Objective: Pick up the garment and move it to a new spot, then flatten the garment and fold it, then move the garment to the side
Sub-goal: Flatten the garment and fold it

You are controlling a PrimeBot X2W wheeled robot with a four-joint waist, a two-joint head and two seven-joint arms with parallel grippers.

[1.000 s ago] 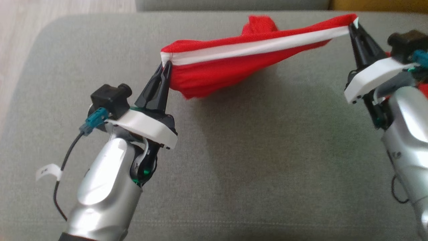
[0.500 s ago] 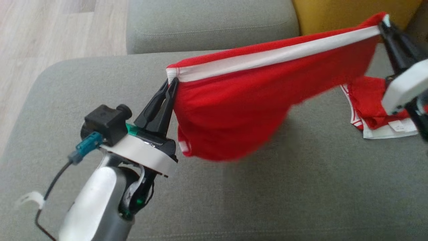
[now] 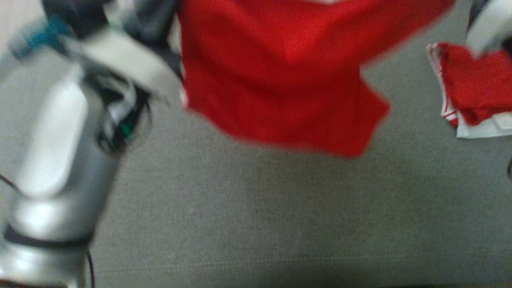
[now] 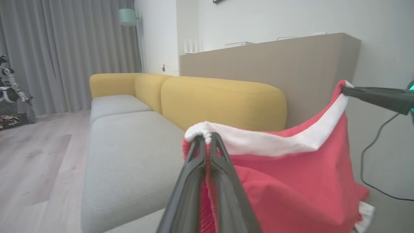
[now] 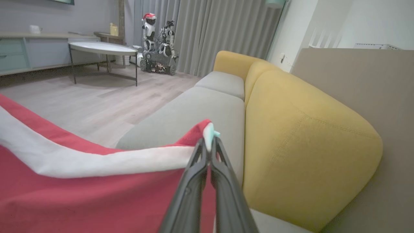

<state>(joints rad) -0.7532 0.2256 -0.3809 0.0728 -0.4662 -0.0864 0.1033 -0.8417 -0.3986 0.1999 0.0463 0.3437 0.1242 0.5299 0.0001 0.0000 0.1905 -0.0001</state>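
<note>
We pinch the red garment (image 3: 280, 80) (white hem (image 4: 275, 142) up) in left gripper (image 4: 208, 137) and right gripper (image 5: 208, 142), above the sofa (image 3: 256, 220).

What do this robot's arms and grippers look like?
The left forearm is smooth, rounded silver. At its wrist sits a white plate with a teal plug, blurred here. The left gripper and right gripper each have two long, dark fingers tapering to narrow tips. A thin black cable hangs near the right one.
</note>
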